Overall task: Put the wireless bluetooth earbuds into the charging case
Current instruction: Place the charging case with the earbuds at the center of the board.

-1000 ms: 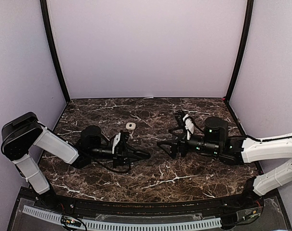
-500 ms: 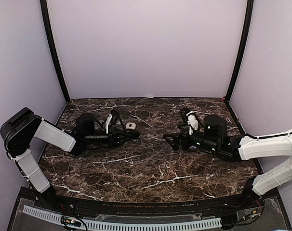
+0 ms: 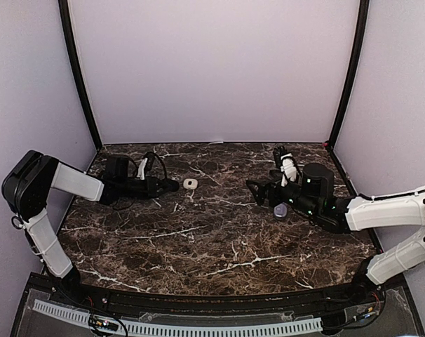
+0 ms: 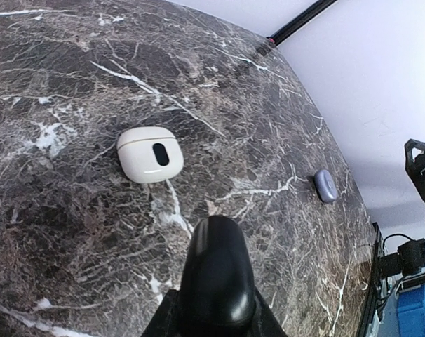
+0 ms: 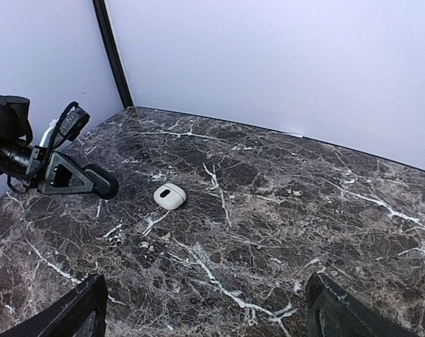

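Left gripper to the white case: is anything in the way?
Nothing visible. Only bare table separates the slightly open left gripper from the white case, which lies just ahead of its tips. The small purple item sits farther off, beyond the case, not between them.

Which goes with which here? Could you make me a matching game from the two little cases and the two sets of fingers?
Things:
1. white case
2. lavender case
3. left fingers
4. right fingers

States and places:
A. spread wide apart
B. only slightly apart
C. on the table just past the left fingers' tip
D. on the table close beside the right fingers

Pairs: 1-C, 2-D, 3-B, 4-A
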